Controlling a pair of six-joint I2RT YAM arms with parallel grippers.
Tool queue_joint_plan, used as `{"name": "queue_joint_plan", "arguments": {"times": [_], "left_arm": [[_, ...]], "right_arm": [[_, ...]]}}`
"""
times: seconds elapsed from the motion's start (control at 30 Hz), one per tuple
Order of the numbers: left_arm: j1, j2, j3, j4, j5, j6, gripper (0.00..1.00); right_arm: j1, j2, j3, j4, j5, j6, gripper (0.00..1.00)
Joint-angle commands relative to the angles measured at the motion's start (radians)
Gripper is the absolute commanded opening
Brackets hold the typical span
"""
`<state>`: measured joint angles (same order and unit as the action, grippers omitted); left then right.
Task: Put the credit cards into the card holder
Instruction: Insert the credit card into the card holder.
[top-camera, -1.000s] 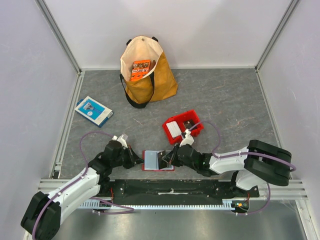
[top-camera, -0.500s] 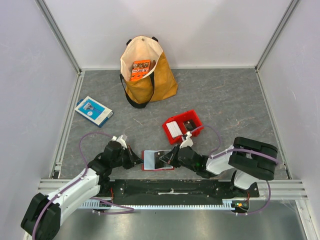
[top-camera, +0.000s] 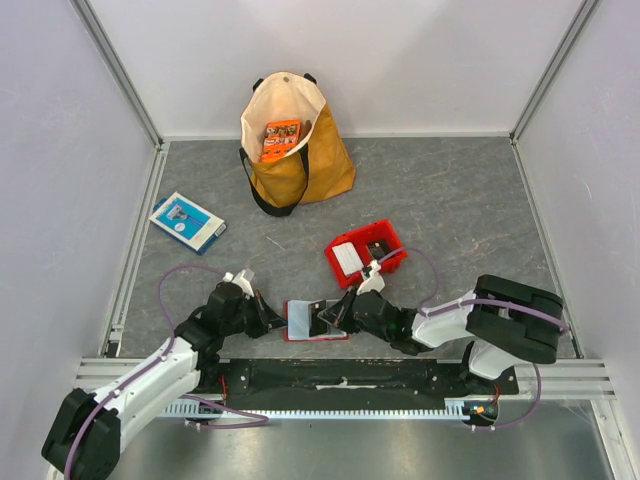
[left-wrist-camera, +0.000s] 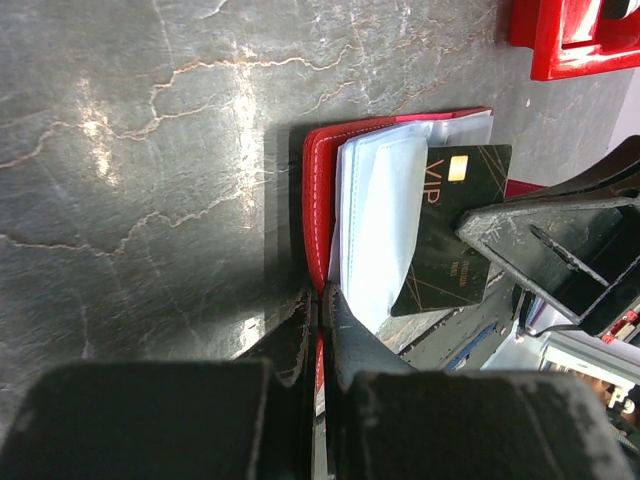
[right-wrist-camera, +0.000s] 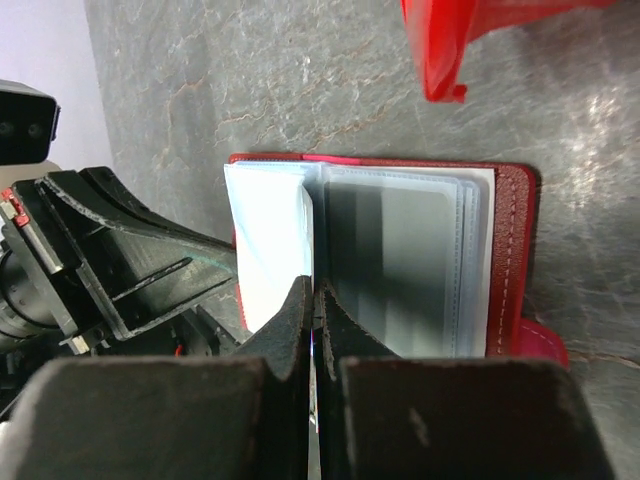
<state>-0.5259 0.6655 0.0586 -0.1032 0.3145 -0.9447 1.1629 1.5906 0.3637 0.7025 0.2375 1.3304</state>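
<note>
The card holder (top-camera: 312, 322), a red wallet, lies open near the front edge, its clear pockets (left-wrist-camera: 378, 215) fanned up. My left gripper (left-wrist-camera: 322, 295) is shut on the wallet's red left edge (left-wrist-camera: 316, 190); in the top view the gripper (top-camera: 280, 322) sits just left of the wallet. My right gripper (right-wrist-camera: 314, 292) is shut on a dark grey VIP credit card (left-wrist-camera: 452, 228), held on edge against the pocket leaves (right-wrist-camera: 400, 250). A whitish card (top-camera: 347, 259) and a dark card (top-camera: 378, 248) lie in the red bin (top-camera: 392, 262).
A yellow tote bag (top-camera: 295, 150) with an orange packet (top-camera: 281, 138) stands at the back. A blue-and-white flat box (top-camera: 187, 221) lies at the left. The red bin sits just behind the right gripper (top-camera: 335, 317). The metal rail (top-camera: 340, 375) runs along the front.
My right gripper has barely moved with the dark card, still over the wallet's pockets. My left gripper has stayed clamped on the wallet's edge.
</note>
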Motion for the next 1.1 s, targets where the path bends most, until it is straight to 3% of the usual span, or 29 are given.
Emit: {"name": "queue_joint_plan", "arguments": {"times": [0.0, 0.17, 0.47, 0.73, 1.07], "left_arm": [[-0.003, -0.02, -0.02, 0.0, 0.003, -0.026, 0.02], [0.0, -0.012, -0.02, 0.008, 0.005, -0.025, 0.02], [-0.002, -0.014, -0.019, 0.008, 0.003, -0.025, 0.02], [0.0, -0.009, -0.011, 0.002, -0.009, -0.028, 0.02], [0.0, -0.014, -0.005, -0.006, -0.02, -0.029, 0.02]], "right_arm": [[-0.002, -0.067, 0.035, -0.225, 0.108, -0.077, 0.0], [-0.005, -0.055, 0.075, -0.271, 0.103, -0.117, 0.0], [-0.002, 0.054, 0.086, -0.167, -0.003, -0.076, 0.0], [0.003, 0.028, 0.046, -0.17, -0.047, -0.011, 0.0], [0.001, -0.051, 0.032, -0.282, 0.008, 0.001, 0.0]]}}
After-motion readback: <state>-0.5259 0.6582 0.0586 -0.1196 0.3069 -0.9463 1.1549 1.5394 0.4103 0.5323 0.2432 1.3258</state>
